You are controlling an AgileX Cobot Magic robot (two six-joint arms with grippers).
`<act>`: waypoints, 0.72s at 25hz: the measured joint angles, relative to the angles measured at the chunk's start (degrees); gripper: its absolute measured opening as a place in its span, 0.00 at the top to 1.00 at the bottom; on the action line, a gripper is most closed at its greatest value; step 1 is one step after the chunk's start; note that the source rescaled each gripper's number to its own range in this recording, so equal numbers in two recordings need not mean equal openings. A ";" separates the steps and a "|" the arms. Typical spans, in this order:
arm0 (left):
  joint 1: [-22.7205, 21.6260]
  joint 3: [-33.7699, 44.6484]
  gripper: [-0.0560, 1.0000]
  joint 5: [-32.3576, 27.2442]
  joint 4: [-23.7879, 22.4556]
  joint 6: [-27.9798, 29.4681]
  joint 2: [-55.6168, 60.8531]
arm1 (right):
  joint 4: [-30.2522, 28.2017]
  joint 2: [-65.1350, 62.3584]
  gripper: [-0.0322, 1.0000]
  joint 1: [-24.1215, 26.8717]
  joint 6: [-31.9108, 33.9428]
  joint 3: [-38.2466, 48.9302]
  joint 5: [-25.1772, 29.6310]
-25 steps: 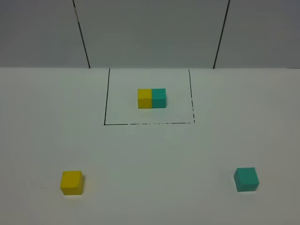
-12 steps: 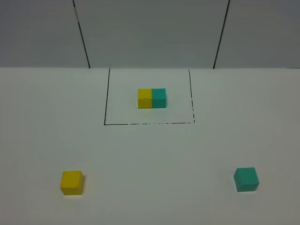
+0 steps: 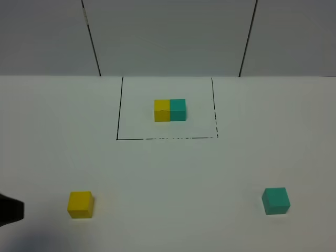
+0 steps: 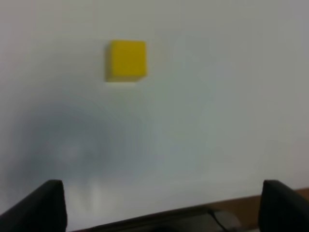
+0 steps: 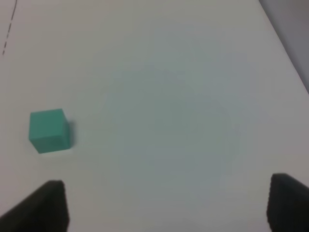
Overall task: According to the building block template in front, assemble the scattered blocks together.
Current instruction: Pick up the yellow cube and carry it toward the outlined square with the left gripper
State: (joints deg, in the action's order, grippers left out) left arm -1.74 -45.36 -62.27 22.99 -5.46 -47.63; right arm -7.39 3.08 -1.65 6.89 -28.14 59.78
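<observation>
Crosswise, template pair (image 3: 170,110), yellow end left

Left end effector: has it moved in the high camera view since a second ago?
Yes. The left end effector has entered at that view's left edge, coming in toward the small matte yellow cube, which has not shifted.

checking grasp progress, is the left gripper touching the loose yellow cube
Apart. The left wrist view shows bare table between the open left gripper and the yellow cube.
</observation>
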 joint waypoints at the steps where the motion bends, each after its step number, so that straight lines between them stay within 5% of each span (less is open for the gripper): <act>1: 0.88 -0.95 0.21 -0.23 1.08 -0.68 -2.79 | 0.00 0.00 0.32 0.00 0.00 0.00 0.00; 5: 4.69 -4.04 0.21 -0.72 -0.69 -0.38 -11.26 | 0.00 0.00 0.32 0.00 0.00 0.00 0.00; 11: 6.51 -4.68 0.21 -0.76 -15.34 12.79 -21.19 | 0.00 0.00 0.32 0.00 0.00 0.00 0.00; 18: 6.51 -4.68 0.21 4.40 -13.06 11.77 -28.11 | 0.00 0.00 0.32 0.00 0.00 0.00 0.00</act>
State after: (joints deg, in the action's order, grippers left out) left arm 4.77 -50.05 -57.87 9.93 6.31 -75.75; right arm -7.39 3.08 -1.65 6.89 -28.14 59.78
